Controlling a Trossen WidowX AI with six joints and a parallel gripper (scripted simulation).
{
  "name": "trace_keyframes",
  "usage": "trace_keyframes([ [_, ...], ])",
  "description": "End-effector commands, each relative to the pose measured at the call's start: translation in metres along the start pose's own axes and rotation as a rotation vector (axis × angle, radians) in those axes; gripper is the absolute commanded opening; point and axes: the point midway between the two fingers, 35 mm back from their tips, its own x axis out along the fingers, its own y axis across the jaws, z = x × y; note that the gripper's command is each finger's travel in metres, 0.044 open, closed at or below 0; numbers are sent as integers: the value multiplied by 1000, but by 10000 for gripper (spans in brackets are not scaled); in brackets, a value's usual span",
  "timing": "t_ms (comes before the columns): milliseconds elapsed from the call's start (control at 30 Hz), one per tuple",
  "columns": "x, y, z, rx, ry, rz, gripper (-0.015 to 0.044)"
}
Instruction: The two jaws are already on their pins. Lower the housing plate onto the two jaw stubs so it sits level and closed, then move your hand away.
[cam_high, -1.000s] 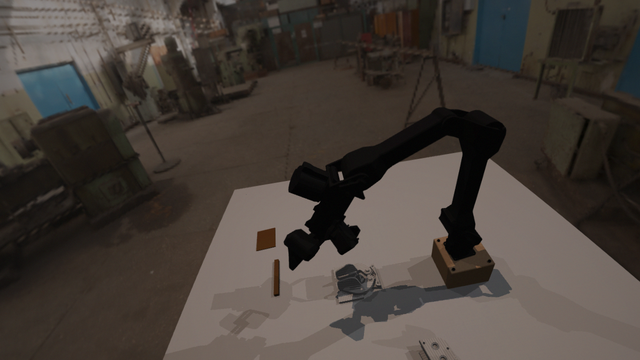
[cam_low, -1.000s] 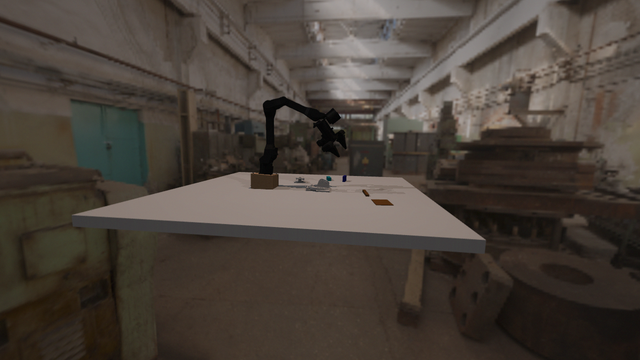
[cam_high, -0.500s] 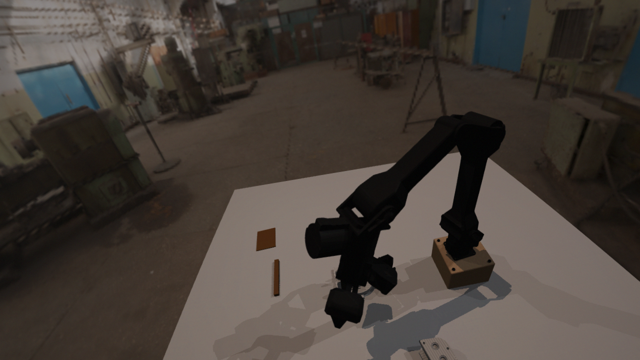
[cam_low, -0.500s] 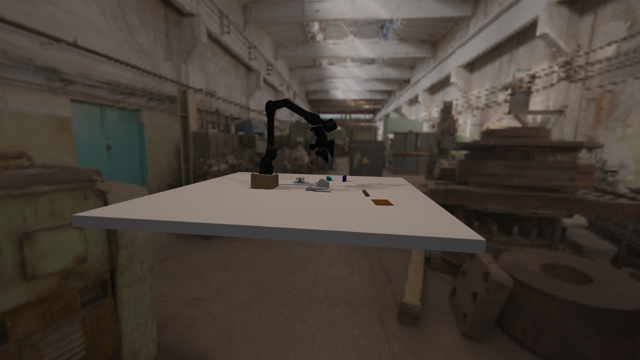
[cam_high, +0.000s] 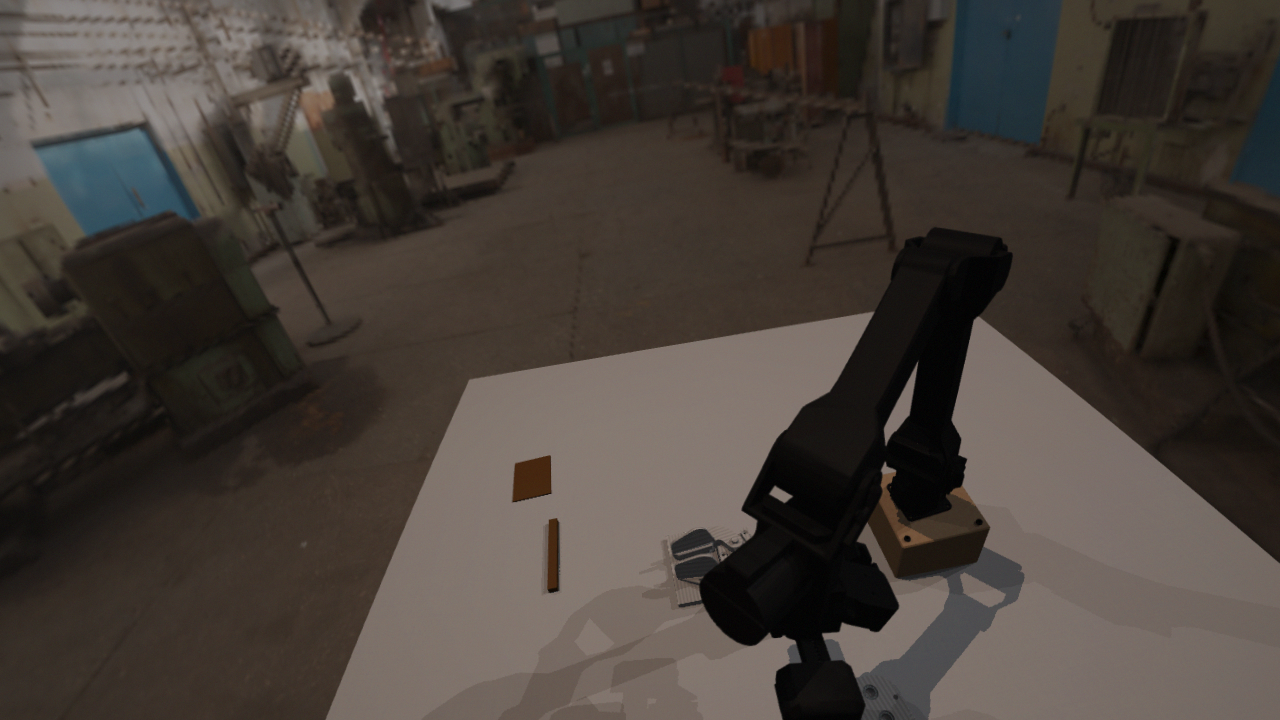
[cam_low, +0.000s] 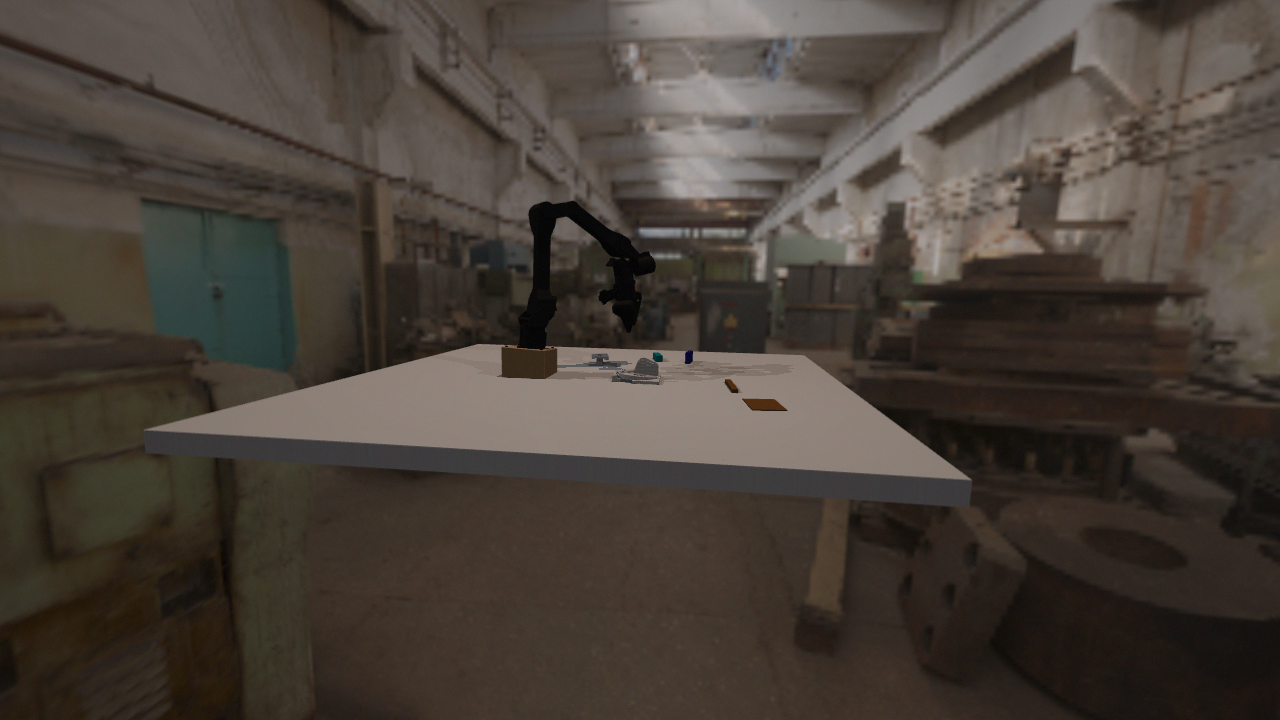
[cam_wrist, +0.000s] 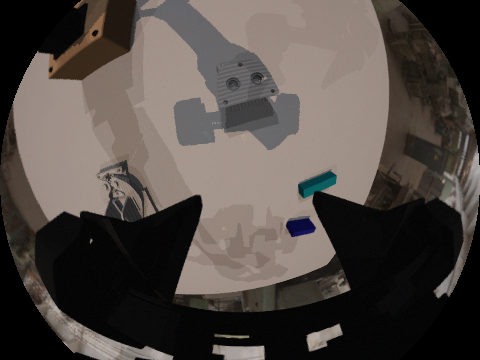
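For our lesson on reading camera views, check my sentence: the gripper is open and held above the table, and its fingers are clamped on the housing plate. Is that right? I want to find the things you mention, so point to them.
Not quite: the fingers hold nothing; the housing plate (cam_wrist: 245, 90) rests on the table, as the wrist view shows. The gripper (cam_wrist: 259, 199) is indeed open above the table.
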Motion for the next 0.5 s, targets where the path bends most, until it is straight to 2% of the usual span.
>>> trace_keyframes([
  [0, 5, -4, 23, -51, -44, 38, 440],
  [333, 9, -14, 87, -241, -151, 139, 440],
  [467, 9, -14, 91, -254, -157, 146, 440],
])
